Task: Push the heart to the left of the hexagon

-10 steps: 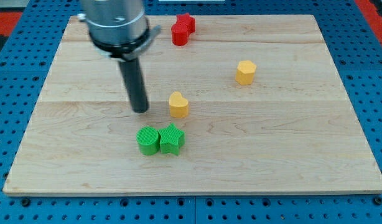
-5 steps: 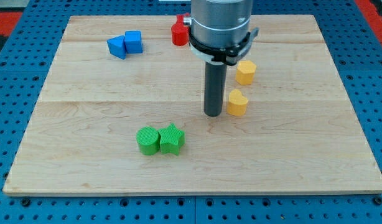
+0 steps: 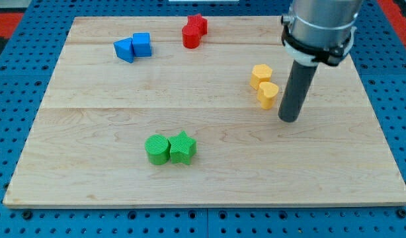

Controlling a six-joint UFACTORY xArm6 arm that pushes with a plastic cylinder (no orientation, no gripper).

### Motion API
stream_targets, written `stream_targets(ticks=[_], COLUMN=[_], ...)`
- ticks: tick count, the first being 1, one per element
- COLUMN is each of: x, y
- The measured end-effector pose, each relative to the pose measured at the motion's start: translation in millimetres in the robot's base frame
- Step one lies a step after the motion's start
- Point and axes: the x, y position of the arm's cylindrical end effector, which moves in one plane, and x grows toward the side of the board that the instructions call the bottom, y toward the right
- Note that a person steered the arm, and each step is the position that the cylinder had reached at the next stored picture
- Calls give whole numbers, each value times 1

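Observation:
The yellow heart (image 3: 268, 94) lies on the wooden board (image 3: 90, 152), touching the yellow hexagon (image 3: 260, 76) from just below and slightly right of it. My tip (image 3: 289, 119) rests on the board a little right of and below the heart, apart from it. The dark rod rises from the tip toward the view's top right.
A green cylinder (image 3: 157, 149) and a green star (image 3: 182, 147) sit together at lower centre. A blue triangle (image 3: 124, 49) and a blue cube (image 3: 142, 44) sit at upper left. Red blocks (image 3: 194, 31) stand at the top centre.
My tip has swept from the heart's left across to its right side. The heart has moved right and up until it touches the hexagon. The other blocks have not moved.

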Motion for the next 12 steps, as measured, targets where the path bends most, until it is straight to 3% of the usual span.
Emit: stream_targets(ticks=[3,5,6,8,10,12], x=[-63,-56,-33,-75,-111,-68], y=[-4,9,61,-25,-41,-45])
